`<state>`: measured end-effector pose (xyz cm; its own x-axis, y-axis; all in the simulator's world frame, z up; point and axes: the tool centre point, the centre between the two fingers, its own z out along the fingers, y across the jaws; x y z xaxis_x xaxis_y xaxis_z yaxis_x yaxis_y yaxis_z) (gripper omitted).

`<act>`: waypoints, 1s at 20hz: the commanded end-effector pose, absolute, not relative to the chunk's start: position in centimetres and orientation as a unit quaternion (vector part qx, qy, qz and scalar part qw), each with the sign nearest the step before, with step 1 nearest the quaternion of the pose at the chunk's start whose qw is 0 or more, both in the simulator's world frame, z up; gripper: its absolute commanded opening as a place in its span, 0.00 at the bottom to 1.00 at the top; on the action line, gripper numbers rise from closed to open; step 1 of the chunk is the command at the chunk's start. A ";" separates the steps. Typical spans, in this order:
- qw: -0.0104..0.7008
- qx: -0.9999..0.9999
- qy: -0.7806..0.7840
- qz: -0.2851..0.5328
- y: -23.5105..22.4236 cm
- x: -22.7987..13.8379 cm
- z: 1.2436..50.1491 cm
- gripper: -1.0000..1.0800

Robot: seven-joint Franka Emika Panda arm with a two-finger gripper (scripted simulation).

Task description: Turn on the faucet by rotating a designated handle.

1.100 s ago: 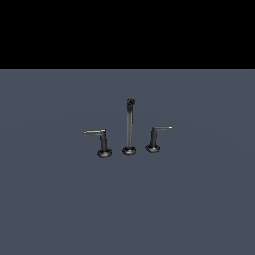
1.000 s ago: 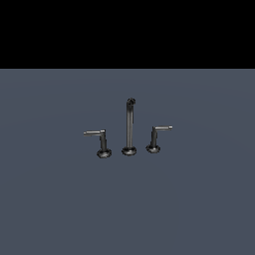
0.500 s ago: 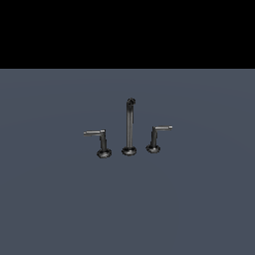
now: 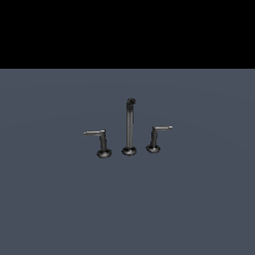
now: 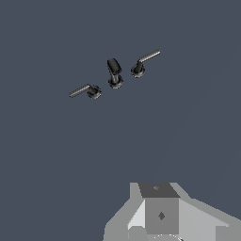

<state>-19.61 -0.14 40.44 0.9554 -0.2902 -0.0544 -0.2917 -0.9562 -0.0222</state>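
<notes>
Exterior view: faucet (image 4: 130, 128) upright on grey floor (image 4: 60, 199), tall spout post central; designated handle (image 4: 155, 138) just beside it on the exterior view's right, arm pointing right; twin handle (image 4: 101, 142) on the left; no arm visible. Wrist view: grey gripper (image 5: 160, 214) body hangs high, well apart from the faucet (image 5: 114, 73) and handle (image 5: 143, 61); a fingertip with its dark pad in frame at the bottom, spread undeterminable; no legible markings.
</notes>
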 end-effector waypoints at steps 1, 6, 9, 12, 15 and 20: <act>0.015 -0.984 0.176 0.024 0.0 -18.2 38.7 0.00; 0.014 -0.971 0.238 0.021 0.0 -15.0 35.0 0.00; 0.013 -0.962 0.274 0.020 -0.2 -13.1 32.8 0.00; 0.012 -0.951 0.308 0.018 -0.5 -11.3 30.7 0.00; 0.011 -0.940 0.340 0.017 -1.0 -9.6 28.7 0.00; 0.010 -0.919 0.393 0.014 -2.1 -6.8 25.4 0.00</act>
<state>-7.68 -1.71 26.44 0.7152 -0.6980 -0.0361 -0.6986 -0.7155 -0.0075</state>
